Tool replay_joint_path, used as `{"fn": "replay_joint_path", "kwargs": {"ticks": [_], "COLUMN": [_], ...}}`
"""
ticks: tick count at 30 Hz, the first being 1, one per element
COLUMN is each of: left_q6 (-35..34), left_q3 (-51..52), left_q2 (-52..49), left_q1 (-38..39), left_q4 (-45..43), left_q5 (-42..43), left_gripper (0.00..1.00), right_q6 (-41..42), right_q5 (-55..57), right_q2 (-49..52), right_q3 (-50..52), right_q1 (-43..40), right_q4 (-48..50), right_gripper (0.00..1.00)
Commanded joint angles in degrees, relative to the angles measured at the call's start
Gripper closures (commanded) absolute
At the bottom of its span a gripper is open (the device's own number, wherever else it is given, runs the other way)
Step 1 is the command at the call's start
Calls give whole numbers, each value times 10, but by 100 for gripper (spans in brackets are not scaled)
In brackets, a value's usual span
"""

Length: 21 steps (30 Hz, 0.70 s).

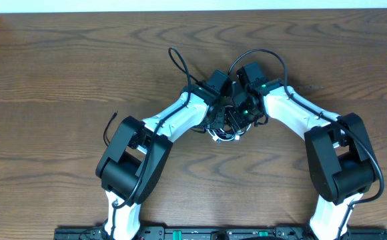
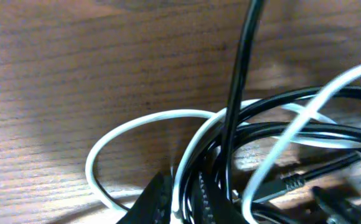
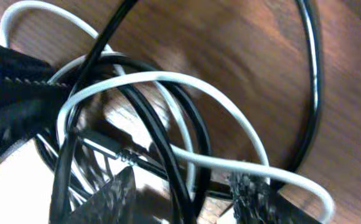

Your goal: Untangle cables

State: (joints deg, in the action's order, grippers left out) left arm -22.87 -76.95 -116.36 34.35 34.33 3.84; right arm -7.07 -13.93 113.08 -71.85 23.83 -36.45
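Observation:
The cables [image 1: 224, 135] lie in one small tangle at the table's middle, with both grippers down on it. In the left wrist view a white cable [image 2: 137, 120] loops left and black cables [image 2: 305, 132] cross it, with a ribbed plug [image 2: 292, 181] at lower right. My left gripper [image 2: 180, 190] is shut, with the white cable and a black strand pinched between its fingers [image 2: 159, 202]. My right gripper [image 3: 187, 190] stands open. Black cables [image 3: 168, 155] run through its gap and the white cable [image 3: 199, 84] arches above. From overhead the left gripper [image 1: 217, 123] and right gripper [image 1: 241, 117] nearly touch.
The thicker black arm cords loop up behind each wrist [image 1: 177, 61] [image 1: 268, 57]; one [image 2: 241, 74] stands upright in the left wrist view. Both arm bases sit at the near edge. The brown wooden table [image 1: 60, 67] reaches to the far edge at the top.

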Motion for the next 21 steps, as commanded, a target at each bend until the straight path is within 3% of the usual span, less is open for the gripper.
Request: {"fn": "replay_joint_path", "kwargs": {"ticks": [1,4,21], "left_q6": [-3,-3,32], "left_q3": [14,14,14], "left_q2": [-2,-2,-2], "left_q1": [-5,-15,-117], "left_q4": [10,20,71], "left_q5": [-50,-55,-60], "left_gripper": [83,78,70], "right_q6": [20,31,34], "right_q5": [57,77,209], "right_q2": [5,5,5], "right_q3": [5,8,52], "right_q1": [3,3,3], "right_q4": [-6,-6,50], "right_gripper": [54,54,51]}}
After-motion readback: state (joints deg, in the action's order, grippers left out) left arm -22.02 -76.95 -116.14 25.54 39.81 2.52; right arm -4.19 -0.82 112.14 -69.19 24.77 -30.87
